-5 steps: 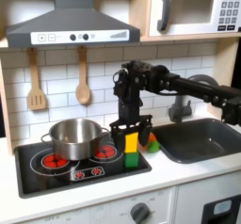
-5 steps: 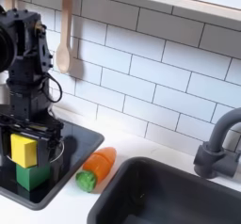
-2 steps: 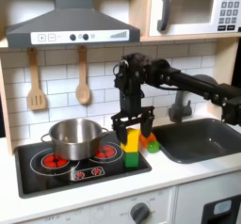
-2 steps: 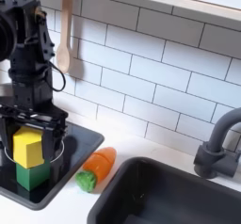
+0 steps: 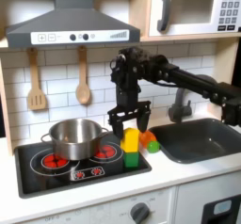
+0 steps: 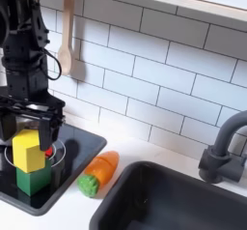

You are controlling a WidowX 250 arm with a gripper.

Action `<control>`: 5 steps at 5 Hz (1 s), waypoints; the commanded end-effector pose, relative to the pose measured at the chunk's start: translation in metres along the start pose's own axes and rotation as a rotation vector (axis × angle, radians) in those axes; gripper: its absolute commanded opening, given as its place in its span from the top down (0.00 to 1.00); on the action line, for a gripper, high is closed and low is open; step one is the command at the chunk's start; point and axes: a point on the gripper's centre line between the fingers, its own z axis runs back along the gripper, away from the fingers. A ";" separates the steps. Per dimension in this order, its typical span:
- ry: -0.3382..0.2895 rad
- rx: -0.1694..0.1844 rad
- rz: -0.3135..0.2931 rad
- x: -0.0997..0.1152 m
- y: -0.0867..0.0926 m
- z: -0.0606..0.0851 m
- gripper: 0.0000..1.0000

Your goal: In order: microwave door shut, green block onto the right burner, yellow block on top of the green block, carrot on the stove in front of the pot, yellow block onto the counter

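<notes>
In both exterior views a yellow block (image 5: 131, 139) (image 6: 27, 150) sits a little askew on top of a green block (image 5: 131, 158) (image 6: 34, 180), beside the burner at the stove's (image 5: 52, 174) (image 6: 75, 145) sink end. My gripper (image 5: 130, 122) (image 6: 29, 128) hangs open just above the yellow block, its fingertips (image 6: 50, 132) straddling the block's top corners without gripping. The orange carrot (image 5: 151, 144) (image 6: 100, 169) lies on the counter between stove and sink. A steel pot (image 5: 73, 136) stands on the other burner. The microwave (image 5: 193, 9) door looks shut.
The sink (image 5: 200, 138) (image 6: 178, 200) with its dark faucet (image 6: 224, 149) lies beyond the carrot. A wooden spatula (image 5: 36, 80) and spoon (image 5: 83, 77) (image 6: 66, 43) hang on the tiled wall. The range hood (image 5: 71, 25) overhangs the stove.
My gripper has risen a little around the yellow block, still open. The yellow block stays on the green block.
</notes>
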 end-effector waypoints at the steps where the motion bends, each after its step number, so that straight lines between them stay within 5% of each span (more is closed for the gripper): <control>1: -0.014 -0.023 0.015 0.005 0.003 0.009 0.00; 3: -0.024 -0.062 0.015 0.006 -0.004 0.018 0.00; 5: -0.035 -0.064 0.017 -0.001 -0.005 0.020 0.00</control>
